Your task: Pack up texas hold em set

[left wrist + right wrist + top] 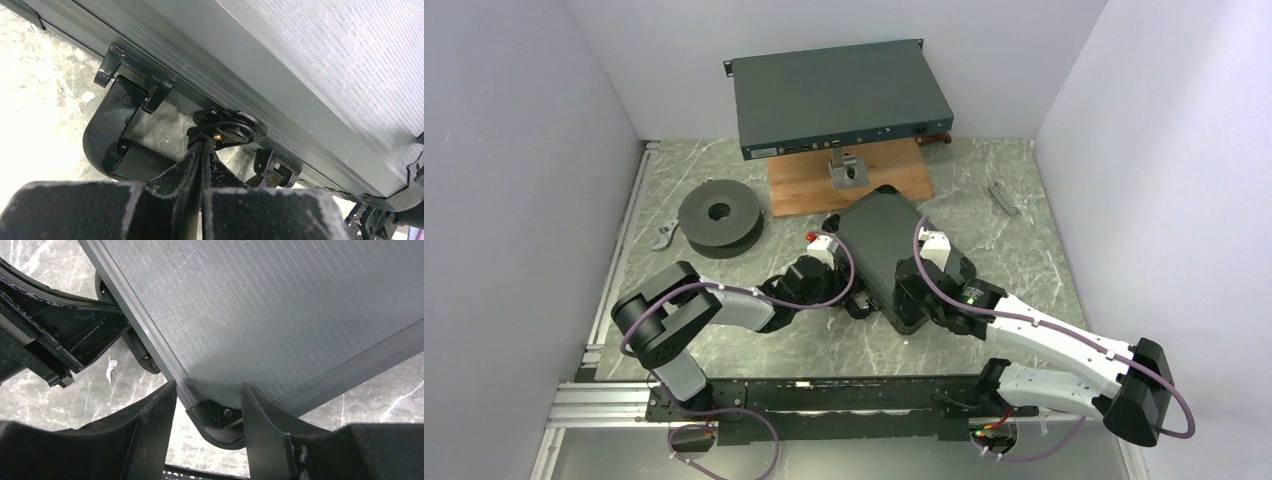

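Observation:
The black case [879, 250] lies closed on the table, tilted diagonally. My left gripper [856, 300] is at its near-left long side. In the left wrist view the left gripper [202, 146] is shut, its tips touching the round latch [227, 127] beside the case handle [107, 140]. My right gripper [914, 318] is at the case's near corner. In the right wrist view the right gripper [207, 390] is open, with the case's rounded corner [220, 427] between the fingers, not clamped. Chips, cards and discs are hidden.
A flat teal-grey metal box [839, 98] stands at the back over a wooden board [804, 190] with a small metal block [847, 170]. A dark grey spool [719, 215] lies at the left. A small grey bracket [1002, 197] lies at the right. White walls enclose the table.

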Motion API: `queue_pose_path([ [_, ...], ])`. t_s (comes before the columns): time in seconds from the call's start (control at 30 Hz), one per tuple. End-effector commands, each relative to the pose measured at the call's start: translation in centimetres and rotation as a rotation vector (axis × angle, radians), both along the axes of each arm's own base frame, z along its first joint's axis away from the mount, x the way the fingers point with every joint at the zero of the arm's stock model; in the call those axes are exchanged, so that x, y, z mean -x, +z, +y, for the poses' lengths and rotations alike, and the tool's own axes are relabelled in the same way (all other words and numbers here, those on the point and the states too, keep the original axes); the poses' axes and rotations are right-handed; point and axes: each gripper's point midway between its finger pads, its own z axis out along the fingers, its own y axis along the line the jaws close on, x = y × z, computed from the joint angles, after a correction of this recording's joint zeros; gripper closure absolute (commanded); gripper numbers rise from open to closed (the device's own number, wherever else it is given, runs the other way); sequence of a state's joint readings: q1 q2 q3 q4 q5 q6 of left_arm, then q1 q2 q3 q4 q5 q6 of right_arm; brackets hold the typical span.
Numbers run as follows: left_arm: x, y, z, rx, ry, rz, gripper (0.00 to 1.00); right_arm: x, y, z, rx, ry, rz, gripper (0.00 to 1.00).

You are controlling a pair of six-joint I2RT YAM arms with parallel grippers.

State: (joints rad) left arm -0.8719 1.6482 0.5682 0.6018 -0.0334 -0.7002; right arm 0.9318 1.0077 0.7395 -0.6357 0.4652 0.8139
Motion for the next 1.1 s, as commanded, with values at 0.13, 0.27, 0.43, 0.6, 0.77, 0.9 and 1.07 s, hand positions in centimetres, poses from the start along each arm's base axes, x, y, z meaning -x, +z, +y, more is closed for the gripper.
queue_pose_path([
  [0.13, -0.7, 0.6, -0.8, 0.025, 0.02, -0.011, 0.91, 0.7, -0.9, -1.5, 0.059, -0.013, 0.019, 0.46],
  [0.27, -0.5, 1.2, -0.5, 0.03, 0.024, -0.017, 0.91, 0.6, -0.7, -1.5, 0.06, -0.011, 0.014, 0.46],
  [0.43, -0.2, 3.6, 0.1, 0.053, 0.027, -0.052, 0.87, 0.2, 0.5, -1.5, 0.048, -0.01, -0.02, 0.41],
  [0.6, 0.2, 5.9, 0.9, 0.065, 0.047, -0.099, 0.77, -0.4, 2.0, -1.6, 0.046, -0.021, -0.06, 0.32],
  [0.77, 0.5, 7.6, 1.9, 0.066, 0.069, -0.139, 0.7, -0.8, 3.2, -1.6, 0.036, -0.02, -0.096, 0.31],
  [0.9, 0.8, 9.9, 3.1, 0.081, 0.089, -0.187, 0.65, -1.2, 4.4, -1.6, 0.023, -0.014, -0.137, 0.29],
  [1.07, 1.4, 12.4, 5.2, 0.053, 0.115, -0.238, 0.62, -1.7, 6.4, -1.5, 0.011, 0.005, -0.195, 0.24],
])
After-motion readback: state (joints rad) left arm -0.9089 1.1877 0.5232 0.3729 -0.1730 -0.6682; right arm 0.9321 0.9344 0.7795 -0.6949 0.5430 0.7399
